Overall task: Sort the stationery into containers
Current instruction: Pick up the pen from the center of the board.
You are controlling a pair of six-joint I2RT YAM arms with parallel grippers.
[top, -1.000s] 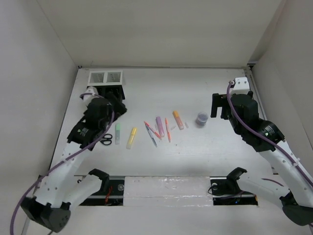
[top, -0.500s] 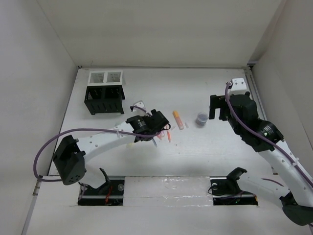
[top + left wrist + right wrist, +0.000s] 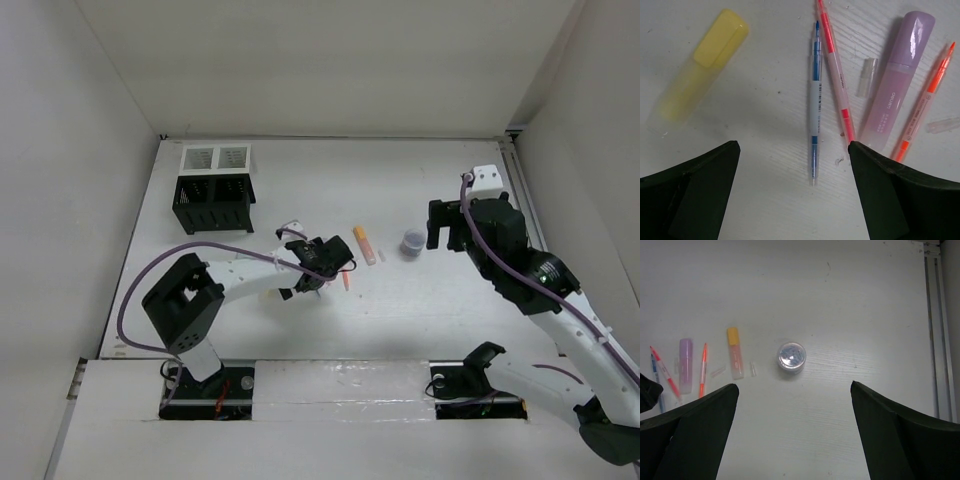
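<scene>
Item 1: thin blue pen with a white barrel [image 3: 814,105]; lies flat on the white tabletop [image 3: 420,180], mid-field, just ahead of the gap between the left arm's jaws; its long axis runs away from the wrist, square across the line on which those jaws would close; barrel slim, low, with a printed code band.
Left jaws: spread wide, holding nothing, low over the pen cluster; this arm is much the nearer.
Hazard, judged: thin red pen [image 3: 836,75] lies just beside the blue one, its near end close to the finger on the purple marker's side; 1 pinch may gather both.
Neighbours: stubby purple marker [image 3: 897,80]; thin orange pen [image 3: 925,107]; small clear cap [image 3: 866,77]; stubby yellow marker [image 3: 702,62], apart on the opposite side.
Right jaws: spread, empty, high above a small round greyish piece [image 3: 790,357].
Destinations: black mesh organiser [image 3: 213,203] and white mesh organiser [image 3: 216,157], 2 compartments each, far left, well apart from the pens.
</scene>
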